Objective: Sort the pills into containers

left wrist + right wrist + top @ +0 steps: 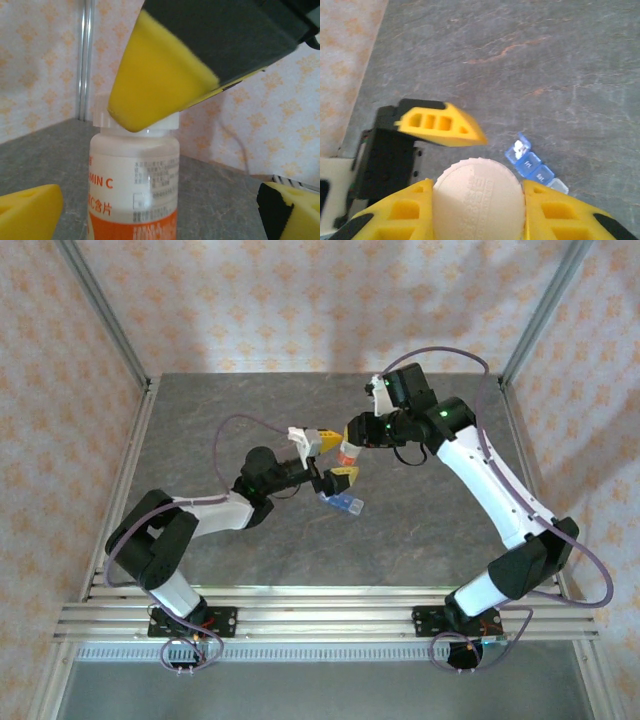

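A white pill bottle (134, 185) with an orange band and "VITAMIN C" print is held up above the table. My right gripper (479, 200) is shut on its ribbed white cap (479, 192) from above. My left gripper (160, 210) is open, with a yellow finger well clear of the bottle on each side. The blue translucent pill box (536, 169) lies on the table just in front of the bottle. Its end compartment has the lid up and holds small white pills (519, 147). In the top view the bottle (347, 453) sits between both grippers, the pill box (343, 504) just in front.
The grey marbled table (250, 410) is bordered by aluminium posts and patterned fabric walls. A purple cable (232, 435) loops over the left arm. The two arms meet at the table's centre.
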